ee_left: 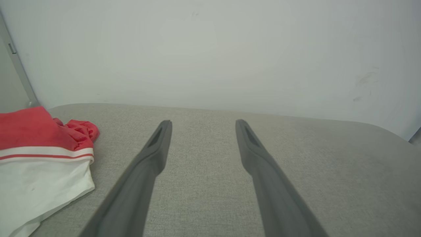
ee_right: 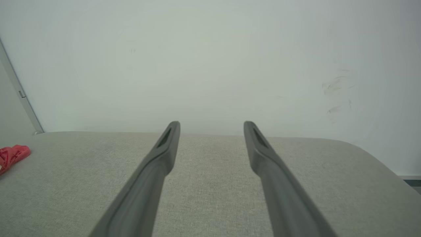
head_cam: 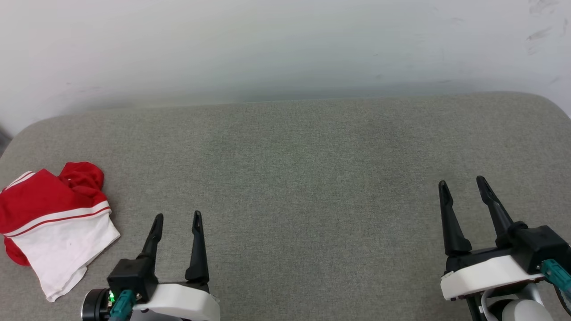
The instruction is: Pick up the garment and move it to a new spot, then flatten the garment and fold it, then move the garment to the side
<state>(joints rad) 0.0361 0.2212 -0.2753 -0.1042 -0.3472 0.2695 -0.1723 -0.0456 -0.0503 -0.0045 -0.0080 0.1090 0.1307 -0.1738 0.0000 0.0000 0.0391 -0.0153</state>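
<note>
As it lies crumpled, garment (head_cam: 49, 209) shows red body w/ white sleeve.

red-white striped garment (head_cam: 49, 209), grey cushion (head_cam: 312, 178)

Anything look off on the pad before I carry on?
Only the garment: it lies bunched and half folded at the left edge of the grey pad, not flat. Left pincer and right pincer are open, touching nothing.

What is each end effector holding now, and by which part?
Nothing is held. The left end effector and the right end effector are both open and empty; the garment lies bunched on the grey surface, untouched.
</note>
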